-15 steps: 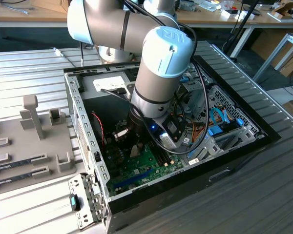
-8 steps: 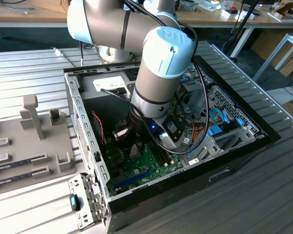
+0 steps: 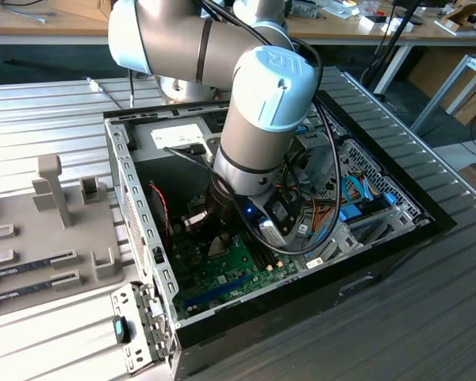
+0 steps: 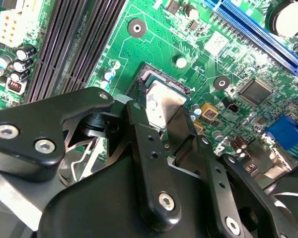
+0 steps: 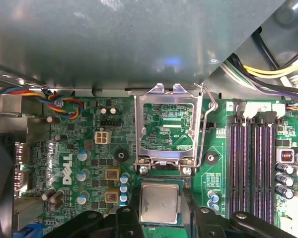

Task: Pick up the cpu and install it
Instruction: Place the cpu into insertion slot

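The black two-fingered pincer pinches the small, flat, square cpu with a silver-grey metal top and a thin green rim. Its black metal fingers press against two opposite edges of the chip. In the first wrist view the cpu sits between the finger ends of the pincer, directly over the black square socket of the green motherboard. Whether the chip rests in the socket or hangs just above it cannot be told.

Just beyond the cpu, the silver metal hinged load frame stands swung open, and its thin wire lever is raised beside it. Long black memory slots run near the socket on one side.

In the exterior view the grey and pale-blue robot arm reaches down into the open black desktop computer case, with the pincer low over the motherboard.

White lettering is printed on the board, with more small white print inside the open frame. A white paper label lies on the grey metal box at the far side of the case. On the exterior view's left is a grey moulded holder tray.
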You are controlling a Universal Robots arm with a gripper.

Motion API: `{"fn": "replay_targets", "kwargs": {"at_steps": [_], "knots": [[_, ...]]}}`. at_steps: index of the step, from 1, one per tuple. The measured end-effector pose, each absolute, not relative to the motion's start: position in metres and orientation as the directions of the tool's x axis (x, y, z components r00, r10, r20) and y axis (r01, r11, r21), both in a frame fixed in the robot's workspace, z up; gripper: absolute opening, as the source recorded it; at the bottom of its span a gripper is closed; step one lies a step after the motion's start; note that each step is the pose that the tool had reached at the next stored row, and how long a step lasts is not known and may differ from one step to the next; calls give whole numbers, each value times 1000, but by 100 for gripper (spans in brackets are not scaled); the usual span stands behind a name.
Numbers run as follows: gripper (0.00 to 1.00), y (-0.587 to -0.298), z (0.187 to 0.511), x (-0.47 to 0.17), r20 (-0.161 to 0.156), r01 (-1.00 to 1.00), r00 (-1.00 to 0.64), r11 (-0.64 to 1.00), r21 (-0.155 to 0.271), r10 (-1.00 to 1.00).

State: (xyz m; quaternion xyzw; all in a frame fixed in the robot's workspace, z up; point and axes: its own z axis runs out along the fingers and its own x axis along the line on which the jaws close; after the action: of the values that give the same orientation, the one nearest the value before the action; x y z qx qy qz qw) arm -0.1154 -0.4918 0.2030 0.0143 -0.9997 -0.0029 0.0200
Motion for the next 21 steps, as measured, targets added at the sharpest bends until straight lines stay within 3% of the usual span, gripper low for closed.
{"fn": "replay_targets", "kwargs": {"at_steps": [21], "knots": [[42, -489, 207, -114, 41, -19, -999, 1000, -19, -18]]}}
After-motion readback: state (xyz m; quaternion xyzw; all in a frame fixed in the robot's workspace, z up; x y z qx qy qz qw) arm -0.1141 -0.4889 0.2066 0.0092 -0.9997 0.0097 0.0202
